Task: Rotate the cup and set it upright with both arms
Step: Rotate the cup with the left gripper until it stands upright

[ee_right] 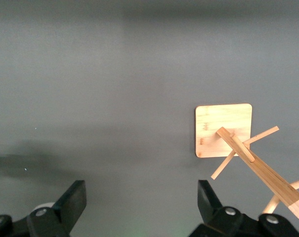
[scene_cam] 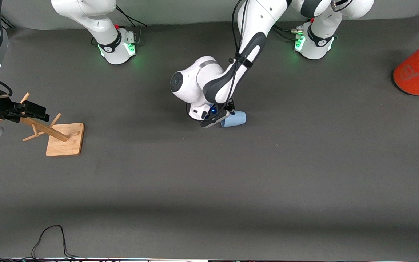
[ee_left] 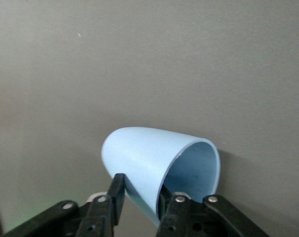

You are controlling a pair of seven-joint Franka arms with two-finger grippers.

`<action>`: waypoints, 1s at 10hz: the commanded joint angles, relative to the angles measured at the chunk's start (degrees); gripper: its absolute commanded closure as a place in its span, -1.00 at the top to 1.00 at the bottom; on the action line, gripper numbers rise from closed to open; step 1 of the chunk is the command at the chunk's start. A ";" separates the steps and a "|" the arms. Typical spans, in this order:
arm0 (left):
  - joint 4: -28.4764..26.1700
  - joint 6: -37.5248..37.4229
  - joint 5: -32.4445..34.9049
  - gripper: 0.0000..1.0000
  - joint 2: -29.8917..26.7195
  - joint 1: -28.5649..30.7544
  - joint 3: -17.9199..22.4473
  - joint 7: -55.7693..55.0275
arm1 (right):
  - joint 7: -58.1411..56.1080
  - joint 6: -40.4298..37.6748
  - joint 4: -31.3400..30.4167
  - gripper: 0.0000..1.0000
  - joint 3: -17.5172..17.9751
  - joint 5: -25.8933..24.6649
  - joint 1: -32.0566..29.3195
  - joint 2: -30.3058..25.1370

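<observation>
Lying on side mid-bench, cup [scene_cam: 234, 119] has left gripper [scene_cam: 219, 117] closing on its rim, one finger inside, one outside. Right gripper [scene_cam: 31, 111] waits spread wide above wooden rack [scene_cam: 55, 134]. Orange can [scene_cam: 418, 69] well apart from cup, at bench [scene_cam: 209, 189] edge.

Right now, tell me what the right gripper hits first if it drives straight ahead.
Probably bare table: the open right gripper points down at it, with the wooden mug rack off to one side. Depth is unclear.

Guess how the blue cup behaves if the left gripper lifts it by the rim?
The cup lies on its side; being round and tapered, it would probably roll in a curve if released. The left gripper is closing on one wall at the rim, so it may pivot. It looks thin and light.
</observation>
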 commanded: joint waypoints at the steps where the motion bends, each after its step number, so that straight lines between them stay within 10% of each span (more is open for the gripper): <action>1: 0.31 0.77 0.16 -1.00 0.27 -0.74 0.61 0.72 | -1.10 0.92 -0.16 1.00 -0.14 -0.10 0.12 -0.15; 10: -5.72 2.95 -18.35 -1.00 -15.17 17.60 0.70 22.48 | -1.19 1.80 0.01 1.00 -0.05 -0.10 0.30 0.11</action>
